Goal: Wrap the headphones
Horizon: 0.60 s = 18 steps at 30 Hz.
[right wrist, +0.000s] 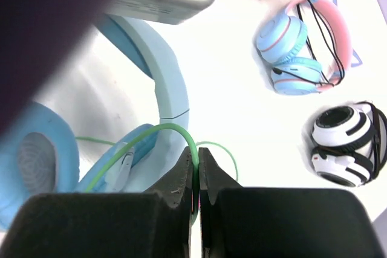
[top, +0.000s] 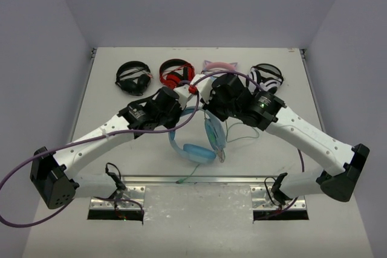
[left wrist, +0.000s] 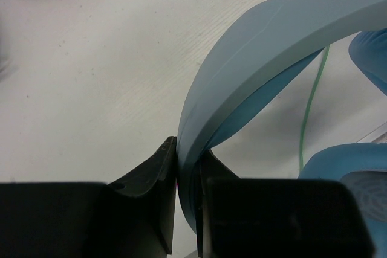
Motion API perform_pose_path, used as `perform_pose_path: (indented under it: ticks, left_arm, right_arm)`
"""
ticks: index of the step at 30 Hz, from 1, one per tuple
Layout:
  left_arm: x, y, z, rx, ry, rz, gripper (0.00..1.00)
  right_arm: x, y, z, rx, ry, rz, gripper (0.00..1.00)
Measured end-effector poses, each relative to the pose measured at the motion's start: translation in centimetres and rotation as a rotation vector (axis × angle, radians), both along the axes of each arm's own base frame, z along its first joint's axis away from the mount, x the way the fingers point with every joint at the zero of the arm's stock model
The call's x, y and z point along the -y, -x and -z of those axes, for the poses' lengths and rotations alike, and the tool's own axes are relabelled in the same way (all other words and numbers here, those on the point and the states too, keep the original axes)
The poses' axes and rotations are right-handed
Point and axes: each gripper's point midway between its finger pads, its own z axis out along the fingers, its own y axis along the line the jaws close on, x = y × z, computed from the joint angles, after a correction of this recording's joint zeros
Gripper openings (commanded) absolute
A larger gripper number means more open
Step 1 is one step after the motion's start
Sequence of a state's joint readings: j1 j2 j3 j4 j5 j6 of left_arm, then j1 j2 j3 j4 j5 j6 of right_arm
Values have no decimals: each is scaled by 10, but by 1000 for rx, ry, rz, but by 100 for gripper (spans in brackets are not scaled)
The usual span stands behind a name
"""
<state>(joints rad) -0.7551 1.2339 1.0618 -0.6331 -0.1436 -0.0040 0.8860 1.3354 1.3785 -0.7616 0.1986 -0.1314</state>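
The plain light-blue headphones [top: 196, 143] are held up over the table's middle front, between the two arms. My left gripper [left wrist: 187, 167] is shut on the smooth blue headband [left wrist: 260, 46], which curves up and right toward a padded cup [left wrist: 357, 173]. My right gripper [right wrist: 195, 164] is shut on the thin pale-green cable [right wrist: 151, 134], which loops out of the jaws over a blue cup [right wrist: 36, 161] and the headband [right wrist: 163, 83]. In the top view the cable [top: 242, 140] trails right of the cups and toward the front edge.
Along the far side lie a black pair [top: 133, 78], a red pair [top: 175, 73], the light-blue pair with pink cat-ear band [right wrist: 302, 46] and the white-and-black pair [right wrist: 344, 143]. A purple robot cable [top: 36, 164] hangs off the left arm.
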Motion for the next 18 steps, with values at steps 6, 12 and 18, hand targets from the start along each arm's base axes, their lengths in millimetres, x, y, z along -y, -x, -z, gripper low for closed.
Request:
perform_pose_path:
  ticks: [6, 12, 18]
  left_arm:
    - [2, 2, 1, -7, 8, 11, 0]
    - [2, 2, 2, -8, 2, 12, 0]
    - [0, 0, 4, -7, -12, -2, 0]
  right_arm:
    - [6, -7, 9, -4, 47, 33, 1]
    - [-1, -8, 13, -37, 60, 22, 1]
    - [-1, -6, 17, -60, 64, 33, 1]
